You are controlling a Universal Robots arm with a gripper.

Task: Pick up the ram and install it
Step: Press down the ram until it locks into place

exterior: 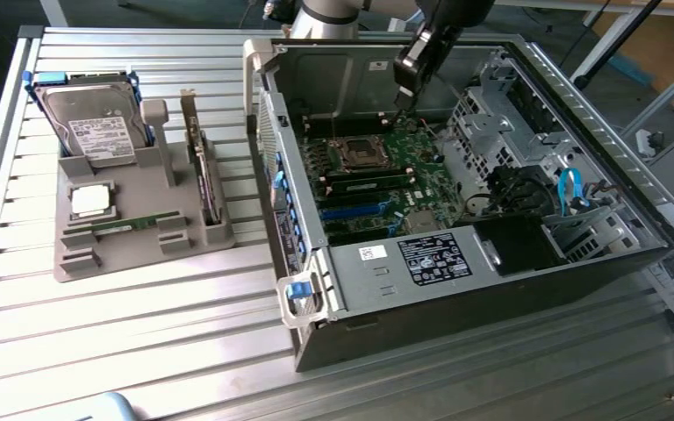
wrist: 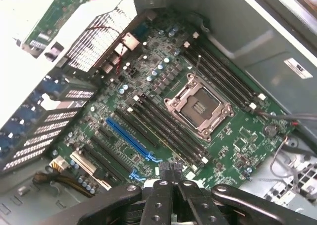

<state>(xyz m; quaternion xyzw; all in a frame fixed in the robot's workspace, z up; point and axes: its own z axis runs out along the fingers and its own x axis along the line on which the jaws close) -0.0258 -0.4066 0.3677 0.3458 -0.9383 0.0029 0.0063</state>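
One gripper (exterior: 406, 102) hangs inside the open computer case (exterior: 349, 79) with its fingers pressed together on nothing, at about one o'clock from the empty processor socket (exterior: 361, 154) in the exterior view. Its closed tips (wrist: 172, 173) show in the wrist view over the motherboard (wrist: 237, 140). The ram (exterior: 120, 226) stands on its long edge in the grey tray (exterior: 138, 253), well apart from the gripper, at nine o'clock from the case and at six o'clock from the hard drive (exterior: 97, 123).
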